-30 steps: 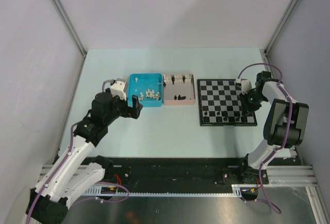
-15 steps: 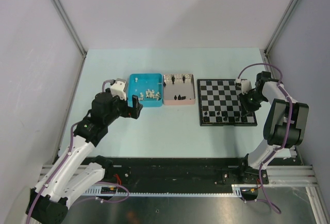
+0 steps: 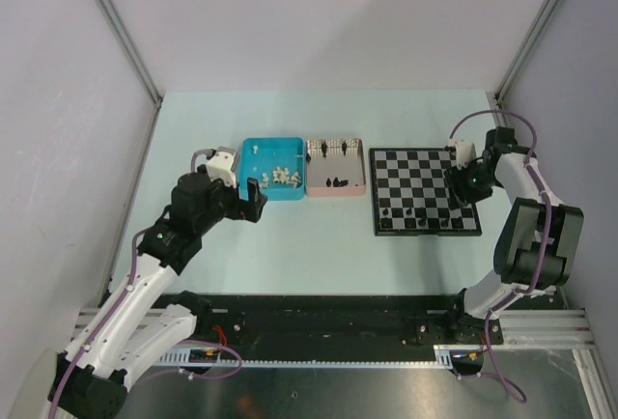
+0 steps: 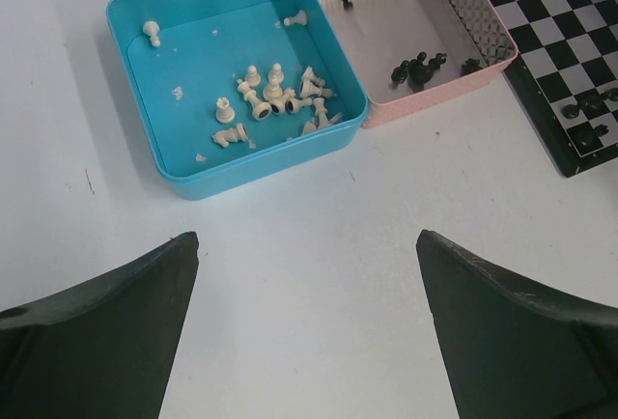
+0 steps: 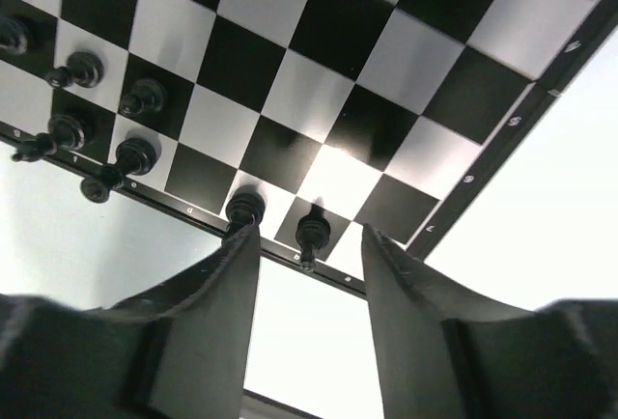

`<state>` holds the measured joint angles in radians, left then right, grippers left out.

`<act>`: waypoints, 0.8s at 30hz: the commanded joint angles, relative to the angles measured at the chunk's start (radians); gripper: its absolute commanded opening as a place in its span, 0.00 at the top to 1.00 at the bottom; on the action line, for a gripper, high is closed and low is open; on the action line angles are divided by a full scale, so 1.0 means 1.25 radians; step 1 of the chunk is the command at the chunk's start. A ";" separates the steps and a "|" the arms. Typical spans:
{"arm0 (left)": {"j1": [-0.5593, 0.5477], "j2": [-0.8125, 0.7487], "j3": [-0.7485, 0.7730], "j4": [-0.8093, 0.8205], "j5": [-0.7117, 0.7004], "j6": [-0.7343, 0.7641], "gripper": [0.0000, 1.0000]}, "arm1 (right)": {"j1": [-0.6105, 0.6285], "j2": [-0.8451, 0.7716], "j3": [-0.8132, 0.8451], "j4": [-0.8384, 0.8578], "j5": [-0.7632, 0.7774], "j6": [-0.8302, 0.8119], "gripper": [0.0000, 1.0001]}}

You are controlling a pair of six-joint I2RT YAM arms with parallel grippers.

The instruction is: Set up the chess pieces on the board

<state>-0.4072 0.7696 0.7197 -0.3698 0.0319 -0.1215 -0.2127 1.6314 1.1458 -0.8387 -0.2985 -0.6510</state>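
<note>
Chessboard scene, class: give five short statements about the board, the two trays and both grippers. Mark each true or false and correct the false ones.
1. The blue tray holds white pieces. True.
2. White pieces stand on the board. False: only black pieces stand there, along its near edge.
3. The left gripper grips a piece. False: it is open and empty, above the table near the blue tray.
4. The right gripper has a finger on either side of a black piece at the board's edge. True.
5. The pink tray is empty. False: loose black pieces lie in it.
</note>
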 commanded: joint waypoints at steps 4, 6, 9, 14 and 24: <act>0.005 -0.030 0.001 0.009 -0.003 0.024 0.00 | 0.084 -0.118 0.087 0.067 -0.062 0.020 0.17; 0.005 -0.029 0.002 0.012 -0.013 0.022 0.00 | 0.144 -0.134 0.096 0.115 -0.075 0.029 0.03; 0.005 -0.025 0.005 0.015 -0.017 0.021 0.00 | 0.228 -0.147 0.098 0.198 -0.138 0.060 0.00; 0.005 0.003 0.008 0.015 -0.014 0.002 0.00 | 0.355 -0.029 0.190 0.262 -0.230 0.163 0.07; 0.005 0.060 -0.005 0.016 0.046 -0.099 0.00 | 0.533 0.339 0.582 0.109 -0.172 0.335 0.37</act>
<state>-0.4072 0.8307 0.7197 -0.3691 0.0490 -0.1791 0.3962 1.9717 1.7947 -0.6228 -0.5652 -0.3191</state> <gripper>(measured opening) 0.996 0.640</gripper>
